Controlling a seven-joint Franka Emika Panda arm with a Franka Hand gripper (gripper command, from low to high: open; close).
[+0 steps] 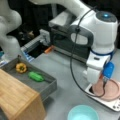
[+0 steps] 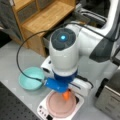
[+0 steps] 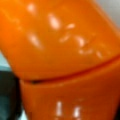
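Observation:
A glossy orange object (image 3: 62, 57) fills the wrist view, very close to the camera. In a front view the same orange object (image 2: 66, 95) stands upright under the arm's hand, just above a pink plate (image 2: 58, 106). My gripper (image 2: 66, 93) is shut on it, with the fingers hidden under the hand and the blue wrist camera (image 2: 57, 85). The pink plate (image 1: 111, 90) rests on a white scale (image 1: 113, 104). In that front view the gripper (image 1: 99, 83) hangs over the plate.
A teal bowl (image 1: 83, 113) (image 2: 31, 78) sits near the scale. A grey tray (image 1: 47, 87) holds a yellow pepper (image 1: 21, 67) and a green vegetable (image 1: 35, 76). A wooden shelf (image 1: 17, 97) (image 2: 47, 17) stands beside it. A grey box (image 2: 110, 100) is at a front view's right.

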